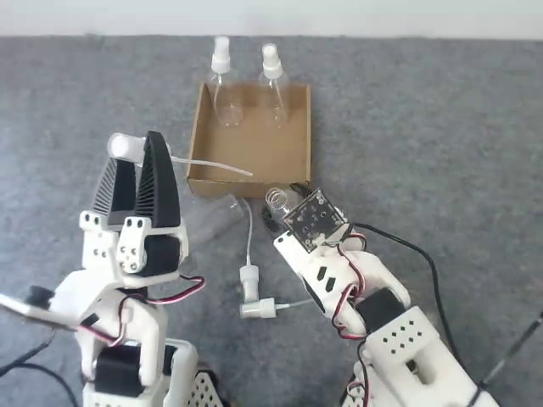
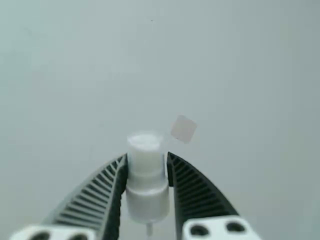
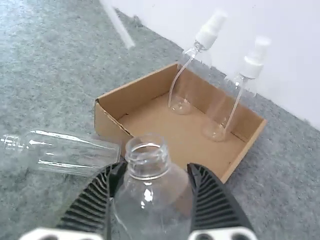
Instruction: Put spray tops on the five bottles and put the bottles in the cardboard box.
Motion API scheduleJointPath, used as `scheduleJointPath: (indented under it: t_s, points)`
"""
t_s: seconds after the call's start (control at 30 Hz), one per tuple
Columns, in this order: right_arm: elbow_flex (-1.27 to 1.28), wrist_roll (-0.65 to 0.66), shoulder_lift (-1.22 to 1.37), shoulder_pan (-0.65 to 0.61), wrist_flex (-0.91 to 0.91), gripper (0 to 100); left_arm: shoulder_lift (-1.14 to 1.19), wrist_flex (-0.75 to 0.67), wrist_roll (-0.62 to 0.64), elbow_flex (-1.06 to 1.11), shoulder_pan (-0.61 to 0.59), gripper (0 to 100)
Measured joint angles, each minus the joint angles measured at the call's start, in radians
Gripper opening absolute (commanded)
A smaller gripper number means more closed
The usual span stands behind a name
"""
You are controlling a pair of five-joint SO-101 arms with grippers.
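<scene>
Nearest my left wrist camera, the left gripper [image 2: 146,159] has its jaws narrowly apart, clamped on the white collar of a spray top [image 2: 146,192]. The top's head points toward a blank wall [image 2: 75,60]. A small pale square [image 2: 183,129] shows beyond it, and I cannot tell what it is. The high view adds the top's thin tube [image 1: 212,165], which runs sideways from the raised gripper and crosses above the near part of the cardboard box [image 1: 229,186].

Nearest my right wrist camera, the right gripper [image 3: 156,167] has its jaws narrowly apart too, pressed against both shoulders of a clear uncapped bottle [image 3: 146,160] with its neck open. Just beyond, a second bare bottle [image 3: 62,150] lies on its side on the grey carpet [image 3: 45,65], just beside the box's near wall.

From above I also see a loose spray top [image 1: 249,281] on the carpet between the arms, its tube pointing at the box. Another loose top [image 1: 257,309] lies just beside it, its tube toward the right arm.

Farthest off, a capped bottle [image 3: 192,65] and a second capped bottle [image 3: 237,87] stand upright side by side inside the box, along its far wall.
</scene>
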Motion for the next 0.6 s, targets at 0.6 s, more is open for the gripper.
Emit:
scheduleJointPath:
  t_s: [0.6]
  points:
    - [0.075,0.094,0.0,-0.035,-0.054,0.9,0.0,0.041,-0.02,0.002,0.002,1]
